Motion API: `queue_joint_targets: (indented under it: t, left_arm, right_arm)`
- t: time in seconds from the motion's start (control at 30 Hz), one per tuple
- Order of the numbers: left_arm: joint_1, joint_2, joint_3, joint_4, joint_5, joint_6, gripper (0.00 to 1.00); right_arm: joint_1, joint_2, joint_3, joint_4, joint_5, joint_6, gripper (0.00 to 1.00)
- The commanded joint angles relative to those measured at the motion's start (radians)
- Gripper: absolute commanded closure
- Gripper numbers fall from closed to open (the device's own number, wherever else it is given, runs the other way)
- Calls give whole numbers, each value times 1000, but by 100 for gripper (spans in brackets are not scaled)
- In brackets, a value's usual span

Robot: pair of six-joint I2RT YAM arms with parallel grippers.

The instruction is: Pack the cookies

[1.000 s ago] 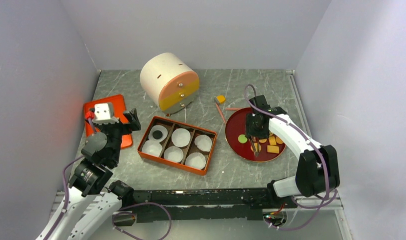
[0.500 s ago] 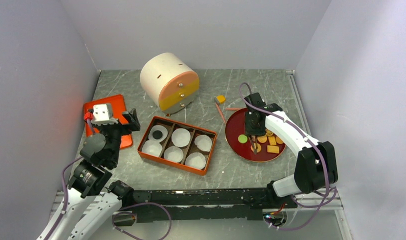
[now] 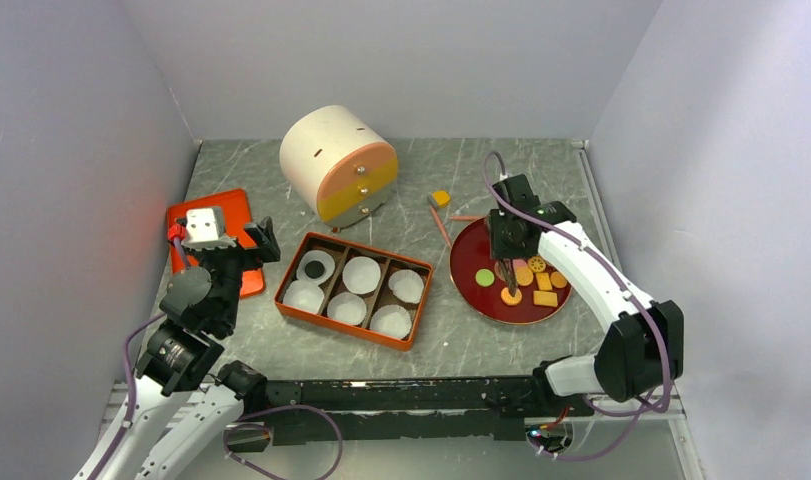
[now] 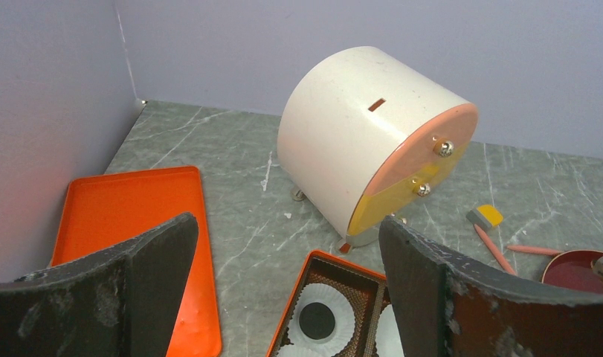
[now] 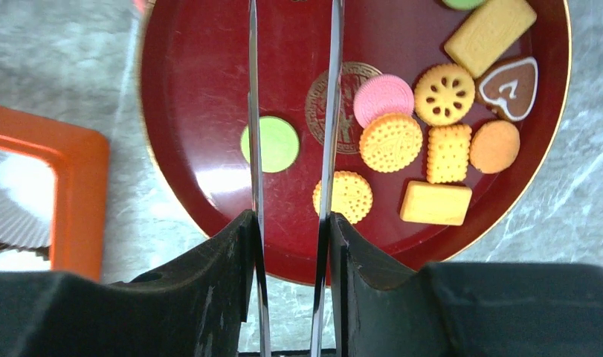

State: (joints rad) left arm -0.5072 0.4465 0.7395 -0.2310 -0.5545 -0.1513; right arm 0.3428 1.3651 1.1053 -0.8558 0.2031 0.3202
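Observation:
The cookies lie on a dark red plate (image 3: 555,306) (image 5: 209,82): a green round one (image 3: 485,277) (image 5: 271,143), a pink one (image 5: 383,99), orange rounds (image 5: 343,195) and yellow squares (image 5: 436,202). One black cookie (image 3: 313,268) (image 4: 317,320) sits in a paper cup in the orange box (image 3: 296,265). My right gripper (image 3: 508,245) (image 5: 291,223) is shut on thin metal tongs (image 5: 330,111), which point down over the plate, their tips beside a round orange cookie (image 3: 510,296). Nothing shows between the blades. My left gripper (image 3: 226,250) (image 4: 283,230) hangs open left of the box.
An orange lid (image 3: 234,215) (image 4: 127,216) lies at the left. A white drum-shaped drawer chest (image 3: 336,160) (image 4: 365,141) stands behind the box. A yellow-tipped tool (image 3: 440,199) and pink sticks (image 3: 441,228) lie behind the plate. White paper cups (image 3: 362,274) fill the box.
My right gripper has squeezed the tongs narrower and drawn back a little over the plate, uncovering more cookies. The left arm has not moved.

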Motion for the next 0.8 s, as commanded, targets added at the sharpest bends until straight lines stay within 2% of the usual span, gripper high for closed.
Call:
queue_joint_targets:
  t: [0.0,0.43,0.77]
  left_arm:
    - [4,0,-3,16,-3,-8,4]
    - [6,14,-3,16,-10,-5,4]
    - [6,16,-3,16,-7,-5,4]
  right_arm:
    - [42,-62,86,21,-19,-39,66]
    - [249,-25,207,107,-123,-62,66]
    - [431,81,269,157,-190,-55,66]
